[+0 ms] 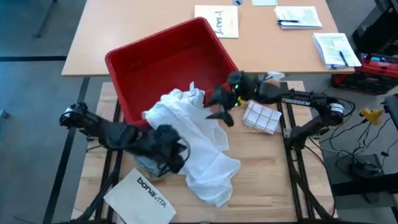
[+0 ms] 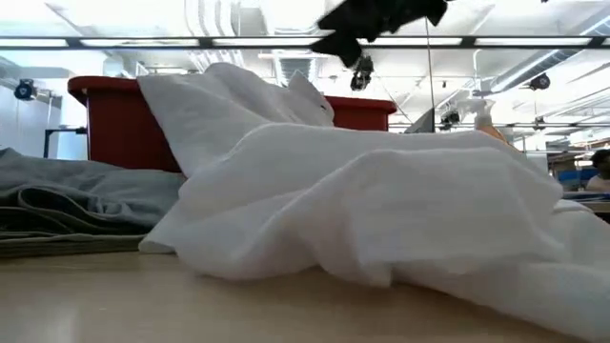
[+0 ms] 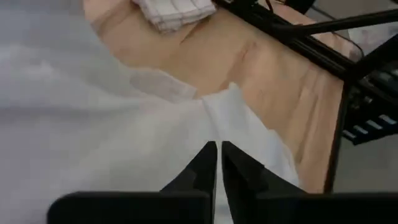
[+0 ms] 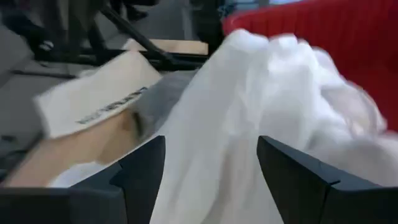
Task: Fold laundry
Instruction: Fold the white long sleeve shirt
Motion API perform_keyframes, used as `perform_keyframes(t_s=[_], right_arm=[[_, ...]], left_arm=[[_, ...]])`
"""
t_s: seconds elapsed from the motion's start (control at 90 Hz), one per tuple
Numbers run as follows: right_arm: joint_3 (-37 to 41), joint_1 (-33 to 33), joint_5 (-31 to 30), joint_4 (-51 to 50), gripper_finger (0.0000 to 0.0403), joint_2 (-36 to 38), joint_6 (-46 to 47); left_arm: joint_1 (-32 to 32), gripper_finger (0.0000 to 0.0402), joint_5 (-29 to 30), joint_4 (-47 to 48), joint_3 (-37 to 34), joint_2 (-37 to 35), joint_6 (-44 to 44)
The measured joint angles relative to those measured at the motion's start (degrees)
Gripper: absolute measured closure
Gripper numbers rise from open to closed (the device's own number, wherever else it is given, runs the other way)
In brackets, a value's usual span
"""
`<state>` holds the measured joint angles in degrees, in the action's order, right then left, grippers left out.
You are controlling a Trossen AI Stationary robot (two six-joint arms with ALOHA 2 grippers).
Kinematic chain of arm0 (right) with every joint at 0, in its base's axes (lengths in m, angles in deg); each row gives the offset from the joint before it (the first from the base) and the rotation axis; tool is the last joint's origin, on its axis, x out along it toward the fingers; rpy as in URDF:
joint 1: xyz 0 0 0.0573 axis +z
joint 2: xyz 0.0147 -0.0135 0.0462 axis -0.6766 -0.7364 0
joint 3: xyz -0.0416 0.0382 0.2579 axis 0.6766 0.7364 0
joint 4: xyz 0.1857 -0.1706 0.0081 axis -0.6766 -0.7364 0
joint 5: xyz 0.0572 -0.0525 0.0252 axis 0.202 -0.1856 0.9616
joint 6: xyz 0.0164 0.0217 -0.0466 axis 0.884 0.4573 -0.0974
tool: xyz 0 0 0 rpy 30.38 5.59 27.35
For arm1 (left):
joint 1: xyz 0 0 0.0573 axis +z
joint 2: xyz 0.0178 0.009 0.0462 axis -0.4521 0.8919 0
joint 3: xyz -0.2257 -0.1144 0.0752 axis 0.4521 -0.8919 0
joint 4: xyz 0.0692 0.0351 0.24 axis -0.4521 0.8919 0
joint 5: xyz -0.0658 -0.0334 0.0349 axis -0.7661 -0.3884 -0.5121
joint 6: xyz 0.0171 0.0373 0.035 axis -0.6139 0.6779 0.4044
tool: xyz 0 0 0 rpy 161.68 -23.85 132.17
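While the white shirt (image 1: 198, 144) lies crumpled in soft folds, the left gripper (image 3: 217, 155) hovers closed and empty above it and the right gripper (image 4: 211, 162) gapes empty.

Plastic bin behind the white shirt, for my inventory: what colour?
Red; the plastic bin shows best in the high view.

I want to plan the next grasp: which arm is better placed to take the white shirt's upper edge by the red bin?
The right gripper: open, above the white shirt beside the red bin.
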<state>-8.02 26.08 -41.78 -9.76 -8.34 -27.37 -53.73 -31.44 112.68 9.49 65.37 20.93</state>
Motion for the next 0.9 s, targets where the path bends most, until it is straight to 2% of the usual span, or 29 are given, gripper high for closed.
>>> perform_keyframes(t_s=[0.1, 0.189, 0.322, 0.4, 0.511, 0.611, 0.656, 0.711, 0.744, 0.9], right_arm=[[0.0, 4.19, -12.15, 4.72, 0.0169, -3.48, -1.05], [0.0, 5.92, -19.19, 8.69, 0.0178, -7.23, -1.12], [0.04, 6.53, -21.0, 16.84, 0.0194, -12.75, 2.82], [0.03, 6.64, -24.77, 21.98, 0.0202, -15.03, 7.56], [-0.15, 6.74, -27.6, 23.88, 0.0219, -16.94, 7.48], [-0.12, 7.47, -26.99, 22.79, 0.0264, -17.55, 6.87], [0.12, 8.09, -25.62, 21.35, 0.0301, -17.37, 7.2], [0.17, 9.06, -21.6, 19.82, 0.0359, -16.6, 8.16], [0.17, 9.8, -18.95, 18.9, 0.038, -15.6, 8.63], [-0.03, 14.62, -14.71, 7.98, 0.0399, -9.25, 10.68]], left_arm=[[-3.48, 0.034, 3.33, 0.13, -3.07, -2.29, -5.36], [-5.84, 0.0284, 5.84, -0.54, -6.4, -3.8, -8.6], [-8.29, 0.0183, 6.63, -0.56, -11.75, -6.46, -13.1], [-9.6, 0.0125, 6.67, -1.17, -15.16, -9.03, -14.73], [-10.86, 0.0066, 6.13, -3.67, -19.26, -12.93, -15.17], [-11.47, 0.005, 4.42, -3.41, -21.88, -17.05, -14.91], [-11.53, 0.0051, 3.92, -2.01, -22.92, -18.91, -14.94], [-11.63, 0.0055, 3.56, 0.91, -24.01, -21.38, -15.29], [-11.63, 0.006, 3.53, 2.77, -24.45, -22.8, -15.69], [-11.59, 0.0087, 3.5, 13.6, -27.47, -29.66, -19.41]])
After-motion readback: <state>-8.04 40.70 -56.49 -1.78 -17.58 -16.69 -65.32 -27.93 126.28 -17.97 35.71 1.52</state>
